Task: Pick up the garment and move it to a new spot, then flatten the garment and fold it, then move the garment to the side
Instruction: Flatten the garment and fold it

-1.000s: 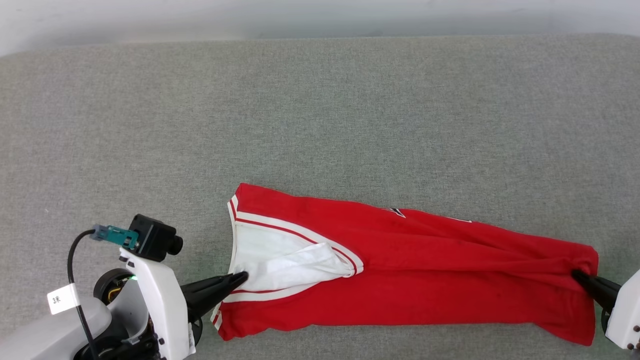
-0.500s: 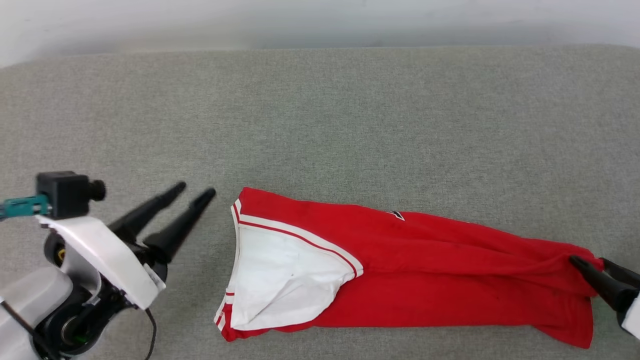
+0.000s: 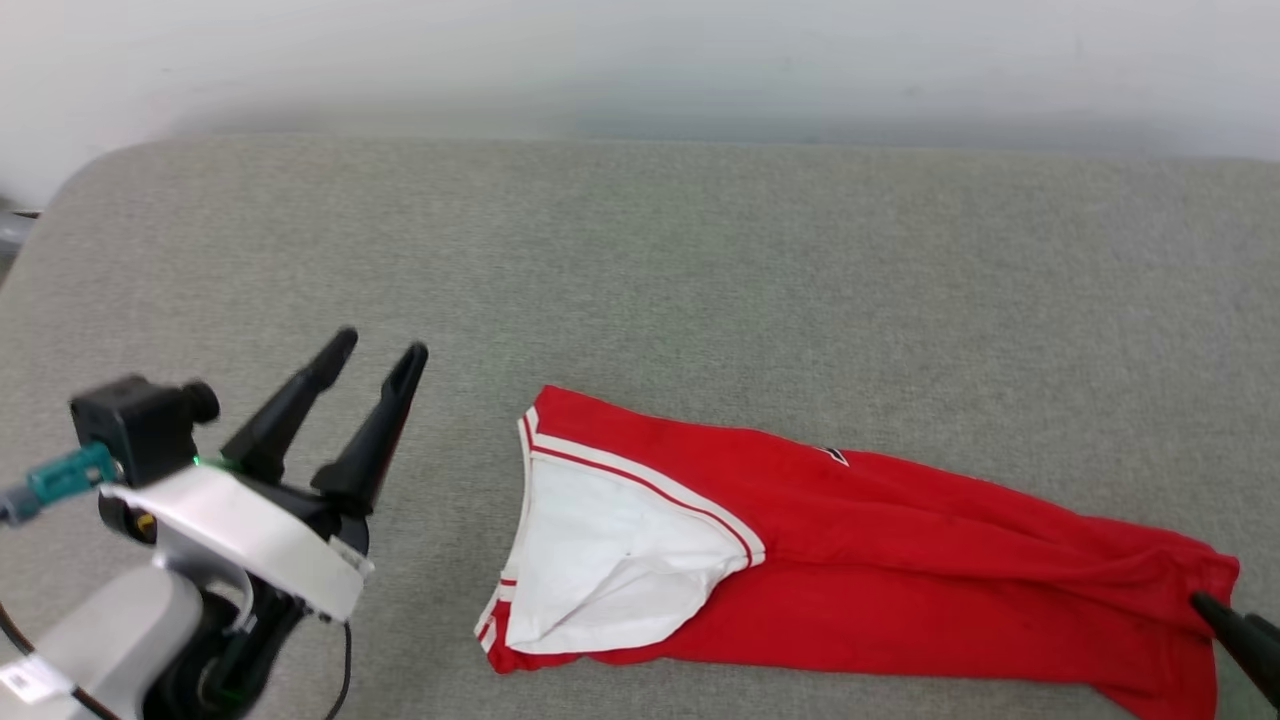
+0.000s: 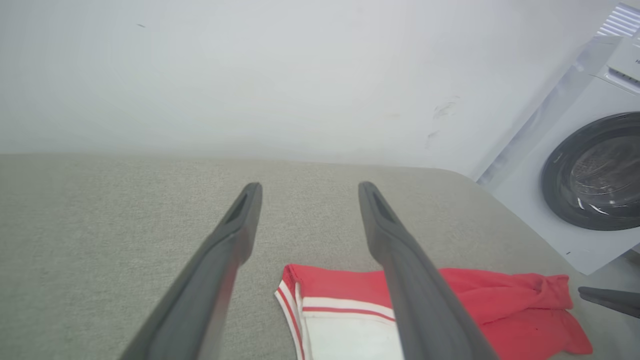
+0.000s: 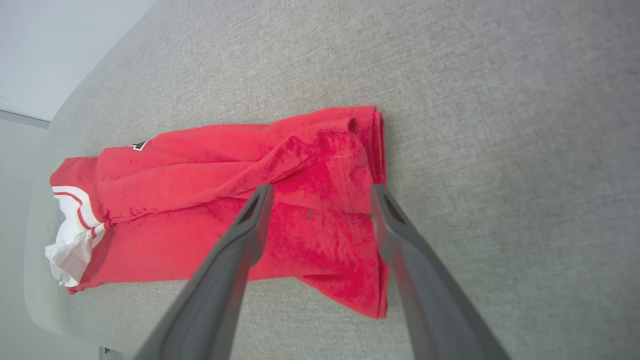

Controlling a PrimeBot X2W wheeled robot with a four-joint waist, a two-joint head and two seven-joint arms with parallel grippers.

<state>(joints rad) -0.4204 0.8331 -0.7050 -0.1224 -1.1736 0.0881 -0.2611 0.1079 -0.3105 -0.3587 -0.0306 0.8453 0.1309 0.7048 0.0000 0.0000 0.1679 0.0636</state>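
Your left gripper [image 3: 382, 343] and right gripper [image 5: 321, 189] are both spread wide, empty. The garment [image 3: 850, 560] hugs the tabletop's [image 3: 700, 250] near edge, open surface beyond.

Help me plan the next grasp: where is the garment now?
In the head view the garment lies on the grey surface, lower centre to right, between the left gripper, apart from its white end, and the right gripper at its red end.

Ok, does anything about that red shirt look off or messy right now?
Slightly. The garment lies in a long folded strip on the grey pad, but its right end is bunched and wrinkled, and the white sleeve is creased rather than flat.
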